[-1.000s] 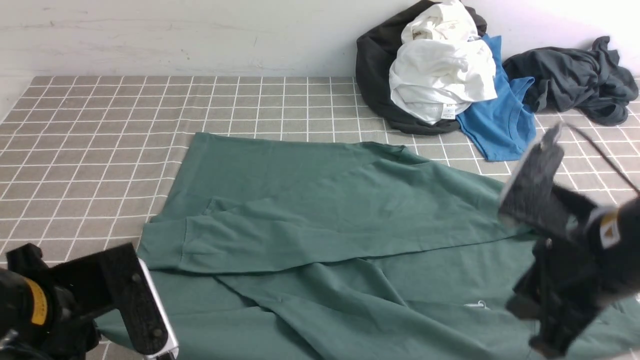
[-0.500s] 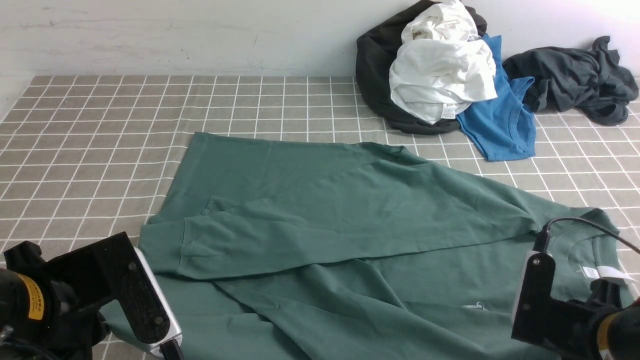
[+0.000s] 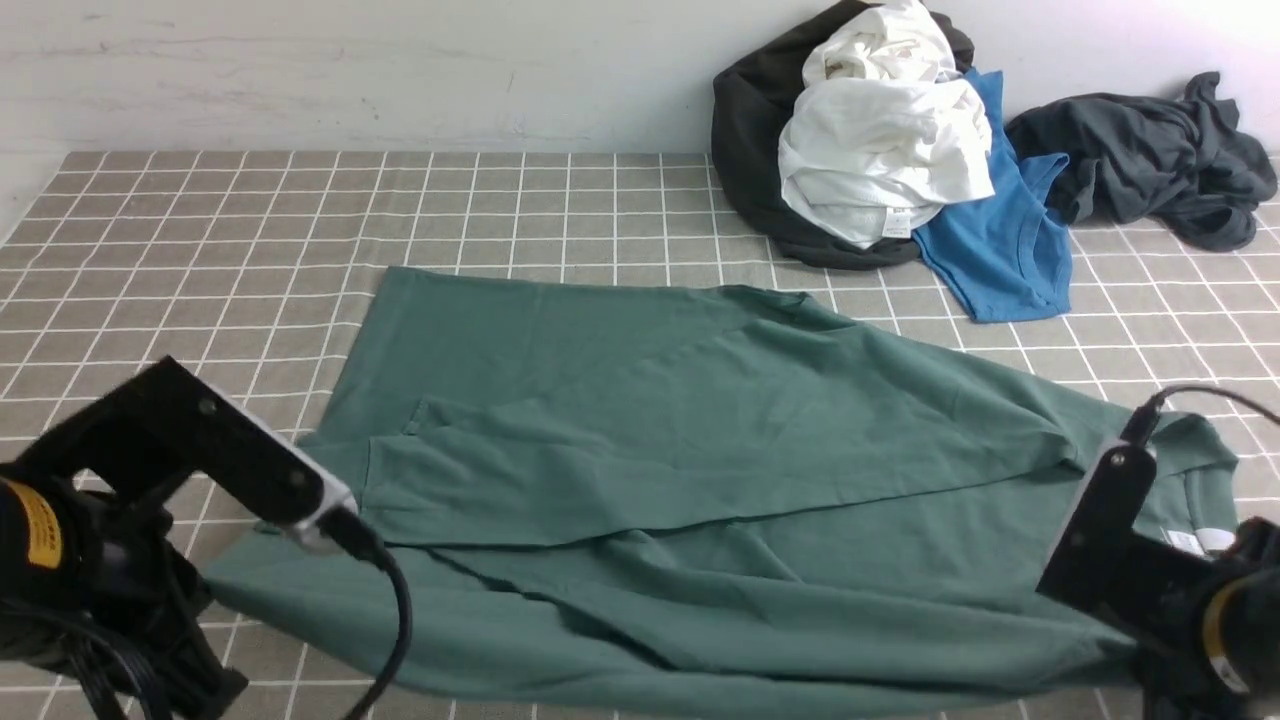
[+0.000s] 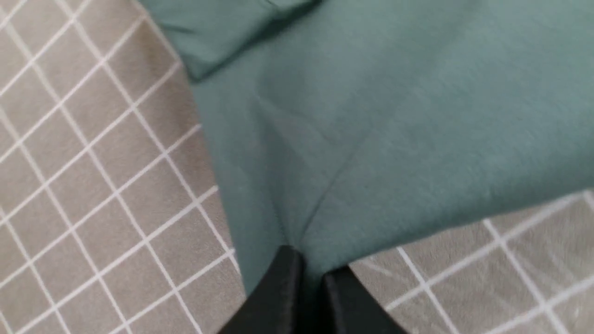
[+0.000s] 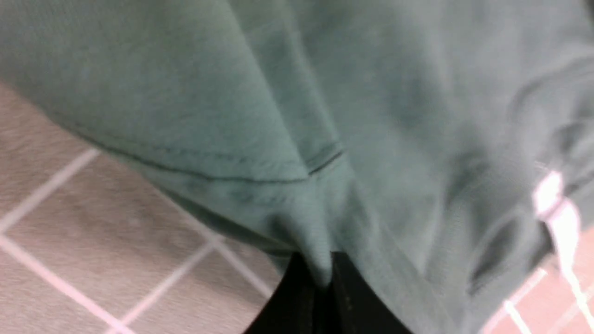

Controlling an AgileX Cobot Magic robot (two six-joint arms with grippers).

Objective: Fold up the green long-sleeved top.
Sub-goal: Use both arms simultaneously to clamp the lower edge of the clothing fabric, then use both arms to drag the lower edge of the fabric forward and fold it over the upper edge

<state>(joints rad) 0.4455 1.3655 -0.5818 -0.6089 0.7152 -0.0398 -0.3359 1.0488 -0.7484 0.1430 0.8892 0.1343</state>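
Note:
The green long-sleeved top (image 3: 640, 430) lies spread across the checked tablecloth (image 3: 200, 250), with both sleeves folded across its body. Its white neck label (image 3: 1195, 540) shows at the right end. In the left wrist view my left gripper (image 4: 310, 271) is shut on the top (image 4: 371, 116) at its near left corner. In the right wrist view my right gripper (image 5: 325, 273) is shut on a pinch of the top (image 5: 278, 116) close to a stitched seam, with the label (image 5: 550, 195) nearby. In the front view both arms' bodies hide the fingertips.
A pile of clothes sits at the back right against the wall: a black garment (image 3: 750, 130), a white one (image 3: 880, 150), a bright blue T-shirt (image 3: 1000, 240) and a dark grey garment (image 3: 1140, 150). Bare tablecloth stretches across the left and back.
My right arm came down from mid-air to the collar end and shut on the fabric. My left arm rose, and the top's near edge has drawn away from the table's front.

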